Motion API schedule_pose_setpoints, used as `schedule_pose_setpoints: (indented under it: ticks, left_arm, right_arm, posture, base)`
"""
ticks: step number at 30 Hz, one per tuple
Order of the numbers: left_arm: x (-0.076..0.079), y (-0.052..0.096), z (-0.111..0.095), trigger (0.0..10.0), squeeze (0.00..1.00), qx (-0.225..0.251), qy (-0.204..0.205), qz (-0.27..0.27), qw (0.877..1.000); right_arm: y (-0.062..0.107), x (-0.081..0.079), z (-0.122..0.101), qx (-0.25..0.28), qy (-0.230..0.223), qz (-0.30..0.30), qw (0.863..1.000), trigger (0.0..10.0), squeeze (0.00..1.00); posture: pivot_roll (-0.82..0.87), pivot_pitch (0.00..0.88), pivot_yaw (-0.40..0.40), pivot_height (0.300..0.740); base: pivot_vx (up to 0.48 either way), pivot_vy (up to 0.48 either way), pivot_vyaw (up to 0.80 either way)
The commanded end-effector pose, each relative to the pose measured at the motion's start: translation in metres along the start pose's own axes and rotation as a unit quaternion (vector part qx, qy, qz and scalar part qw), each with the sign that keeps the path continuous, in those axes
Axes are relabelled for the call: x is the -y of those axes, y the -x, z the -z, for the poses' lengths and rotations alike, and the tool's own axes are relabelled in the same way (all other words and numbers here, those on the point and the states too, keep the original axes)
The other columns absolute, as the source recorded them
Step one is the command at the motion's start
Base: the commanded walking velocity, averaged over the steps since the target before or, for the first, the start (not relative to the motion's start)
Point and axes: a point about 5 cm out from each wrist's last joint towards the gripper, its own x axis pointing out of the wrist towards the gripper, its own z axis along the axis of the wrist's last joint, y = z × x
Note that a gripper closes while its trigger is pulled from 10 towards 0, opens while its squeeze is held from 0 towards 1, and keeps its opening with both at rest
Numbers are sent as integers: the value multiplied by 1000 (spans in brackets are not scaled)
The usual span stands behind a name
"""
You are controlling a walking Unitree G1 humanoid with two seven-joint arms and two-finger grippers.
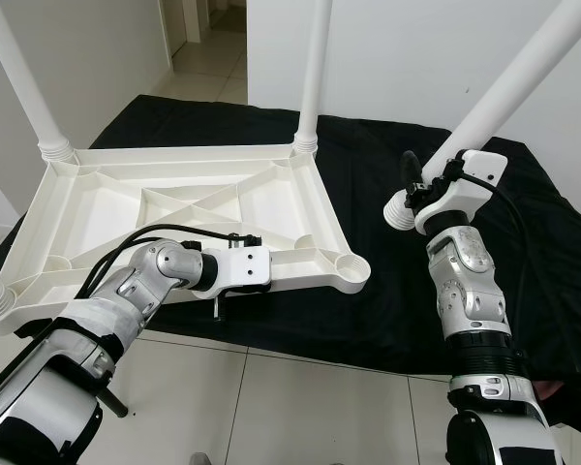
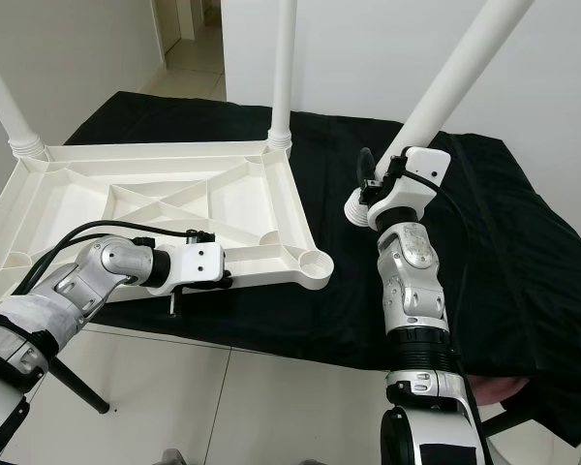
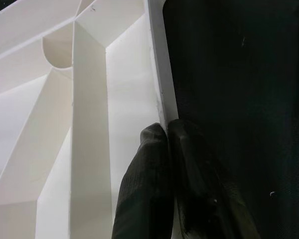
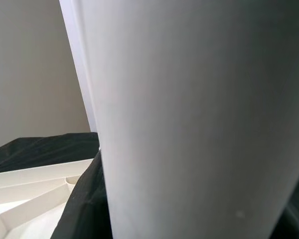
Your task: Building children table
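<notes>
The upside-down white tabletop (image 1: 174,208) sits on the black-draped surface (image 1: 387,291), left gripper (image 3: 165,130) jaws pinching its near rim, while the right gripper (image 1: 416,179) jaws clamp the loose white leg (image 1: 508,82) tilted beside the open corner socket (image 1: 351,269).

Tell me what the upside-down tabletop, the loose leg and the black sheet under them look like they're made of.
Tabletop: apparently moulded white plastic, satin finish; cast ribs and round corner sockets show underneath.
Loose leg, held by the right end effector: seemingly the same smooth white plastic, a tapered tube with a ridged end.
Black sheet: soft matte fabric, judging by its wrinkles and drape.
</notes>
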Motion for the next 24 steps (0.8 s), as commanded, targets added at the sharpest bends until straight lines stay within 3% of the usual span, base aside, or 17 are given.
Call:
schedule_pose_setpoints:
  ticks: [1, 4, 5, 10, 12, 13, 14, 15, 16, 19, 22, 24]
  left_arm:
    - [18, 0, 28, 10000, 0, -66, 30, -5, 997]
    - [21, -1, 23, 10000, 0, -45, 42, 10, 998]
    - [23, -2, 16, 10000, 1000, -18, 56, 25, 998]
    - [20, -2, -2, 10000, 1000, 42, 65, 37, 996]
    - [11, -1, -17, 10000, 1000, 94, 75, 7, 993]
    - [11, -1, -17, 10000, 1000, 94, 75, 7, 993]
    - [7, -1, -26, 10000, 278, 122, 82, -6, 989]
    - [7, -1, -26, 10000, 278, 122, 82, -6, 989]
    - [5, 0, -31, 10000, 0, 140, 86, -15, 986]
    - [-2, 3, -47, 10000, 0, 195, 107, -62, 973]
    - [-4, 4, -50, 10000, 0, 204, 114, -76, 969]
    - [-16, 7, -53, 10000, 0, 221, 158, -141, 952]
  right_arm:
    - [-2, -1, -2, 2, -1, -6, 1000, 10000, 0]
    - [-2, -1, -2, 1, 0, -6, 1000, 10000, 0]
    - [-2, -2, -2, 0, 0, -7, 1000, 10000, 0]
    - [-1, -4, 1, -6, 3, -12, 1000, 10000, 0]
    - [0, -5, 5, -15, 6, -15, 1000, 10000, 0]
    - [0, -5, 5, -15, 6, -15, 1000, 10000, 0]
    - [1, -6, 7, -20, 7, -17, 1000, 10000, 0]
    - [1, -6, 7, -20, 7, -17, 1000, 10000, 0]
    - [2, -7, 9, -24, 6, -19, 999, 10000, 0]
    - [3, -14, 14, -38, 2, -30, 999, 10000, 0]
    - [3, -15, 15, -39, 1, -31, 999, 10000, 0]
    - [4, -19, 17, -43, 0, -36, 998, 10000, 0]
  posture:
    - [-11, 0, -43, 740]
    - [-10, 0, -44, 740]
    - [-10, 0, -44, 740]
    - [-11, 0, -47, 740]
    - [-11, 0, -50, 740]
    - [-11, 0, -50, 740]
    - [-11, 0, -52, 740]
    - [-11, 0, -52, 740]
    - [-11, 0, -53, 740]
    - [-15, 0, -53, 740]
    - [-16, 0, -53, 740]
    - [-17, 0, -54, 740]
  base:
    - [0, 0, 0]
    - [0, 0, 0]
    - [0, 0, 0]
    - [0, 0, 0]
    - [0, 0, 0]
    - [0, 0, 0]
    - [0, 0, 0]
    - [0, 0, 0]
    - [0, 0, 0]
    - [0, 0, 0]
    - [0, 0, 0]
    - [0, 0, 0]
